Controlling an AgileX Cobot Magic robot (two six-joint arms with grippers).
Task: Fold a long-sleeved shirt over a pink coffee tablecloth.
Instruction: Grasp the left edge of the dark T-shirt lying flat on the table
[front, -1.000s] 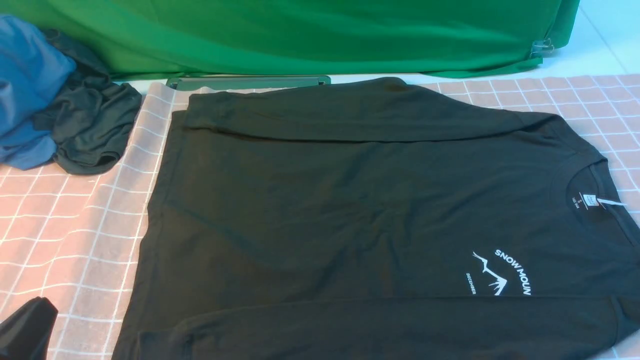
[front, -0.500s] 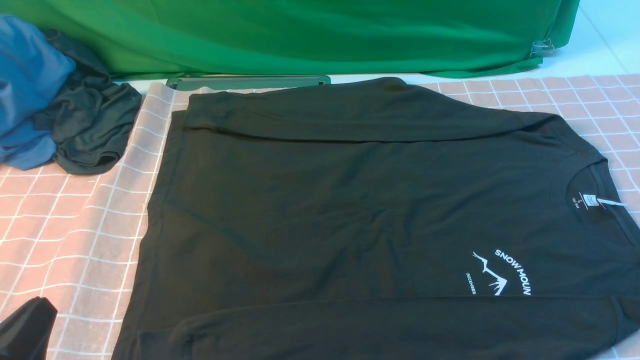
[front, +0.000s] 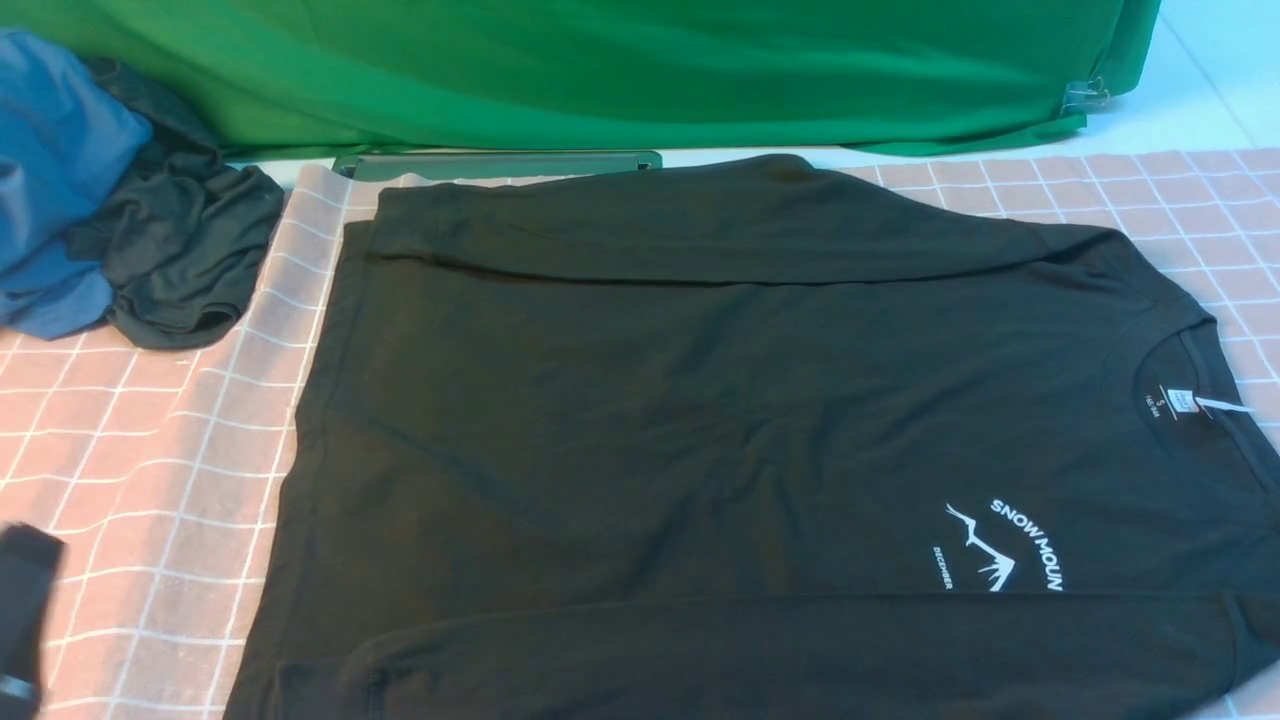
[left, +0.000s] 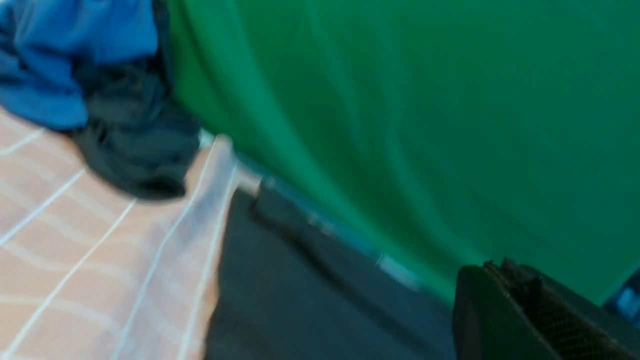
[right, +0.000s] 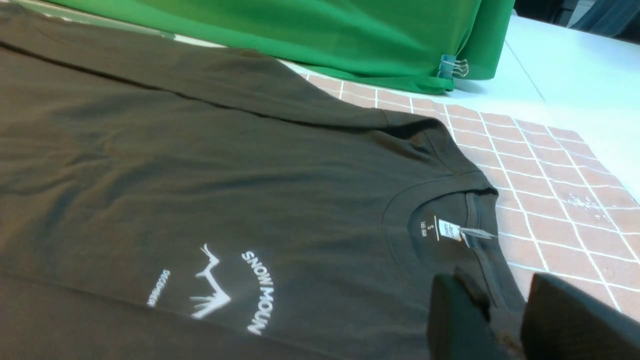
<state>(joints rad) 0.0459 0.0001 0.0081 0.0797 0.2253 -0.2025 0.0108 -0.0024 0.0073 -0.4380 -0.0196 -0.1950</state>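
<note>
The black long-sleeved shirt (front: 700, 420) lies flat on the pink coffee tablecloth (front: 130, 450), collar to the right. Both sleeves are folded across its body, and the white mountain print (front: 985, 550) faces up. My left gripper (front: 25, 590) shows as a dark shape at the front left edge, over the bare tablecloth left of the hem. In the blurred left wrist view the left gripper (left: 500, 272) is shut and holds nothing. The right gripper (right: 505, 305) hovers by the collar (right: 475, 200) with its jaws apart and nothing between them. It is out of the front view.
A blue garment (front: 50, 170) and a crumpled dark garment (front: 180, 250) are piled at the far left. The green backdrop fabric (front: 600, 70) hangs along the back, held by a clip (front: 1085, 95). A green bar (front: 500, 163) lies under the backdrop's edge. White tabletop (front: 1200, 80) shows at the far right.
The left gripper has shifted left and upward at the front left corner and now looks narrower. The shirt has not moved.
</note>
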